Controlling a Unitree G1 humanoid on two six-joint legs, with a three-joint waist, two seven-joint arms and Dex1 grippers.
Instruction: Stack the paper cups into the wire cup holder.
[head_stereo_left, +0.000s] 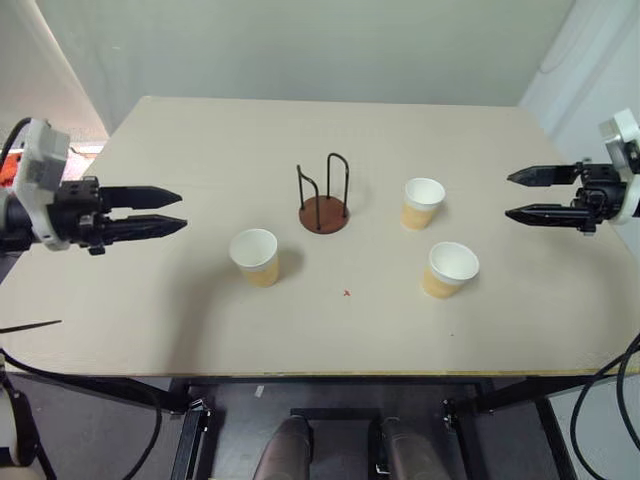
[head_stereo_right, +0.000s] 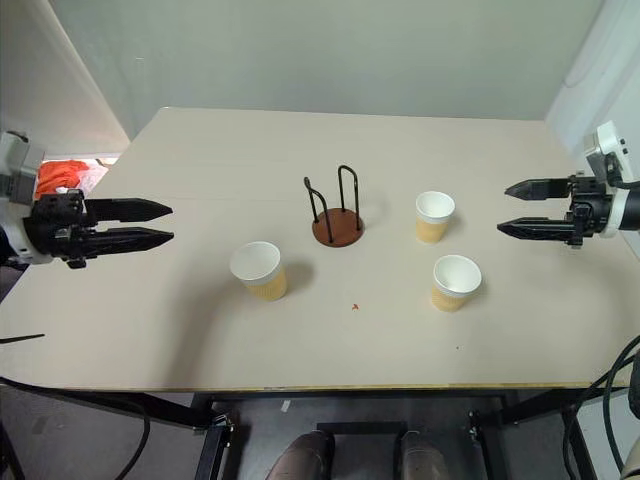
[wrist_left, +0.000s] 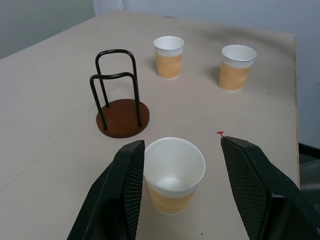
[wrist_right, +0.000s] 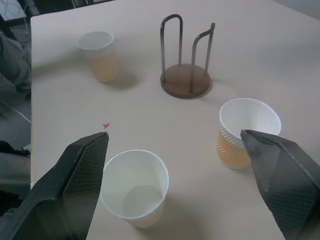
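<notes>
Three paper cups stand upright on the pale table, each white inside with a tan lower wall: one at the front left, one to the right of the holder, one nearer the front right. The wire cup holder, a reddish-brown disc with black wire loops, stands empty at the table's middle. My left gripper hovers open at the left, pointing at the front-left cup and well short of it. At the far right my right gripper hangs open, apart from the two right-hand cups.
A small red mark lies on the table between the cups. An orange-red thing shows beyond the table's left edge. Black cables hang below the front edge on both sides.
</notes>
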